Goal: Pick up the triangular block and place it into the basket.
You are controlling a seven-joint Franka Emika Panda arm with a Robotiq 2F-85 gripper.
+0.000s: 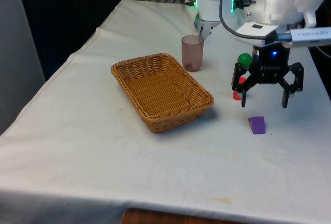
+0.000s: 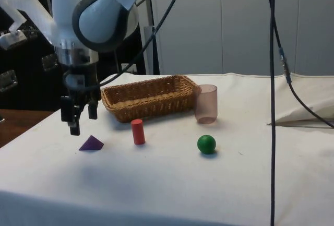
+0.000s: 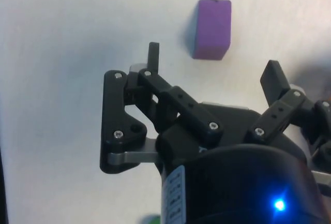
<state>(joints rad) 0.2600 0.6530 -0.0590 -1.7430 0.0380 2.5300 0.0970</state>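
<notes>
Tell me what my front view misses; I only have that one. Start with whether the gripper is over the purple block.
Observer: Not yet. In the wrist view the purple triangular block lies ahead of the open gripper, outside the gap between its fingers.
Operator: Give me its height.
Observer: In the side view the gripper hangs above the cloth, its fingertips clear of the block and a little to one side of it.
Operator: Report what stands behind the gripper from my angle.
Observer: The side view shows the whole red cylinder standing upright, apart from the green ball.
</notes>
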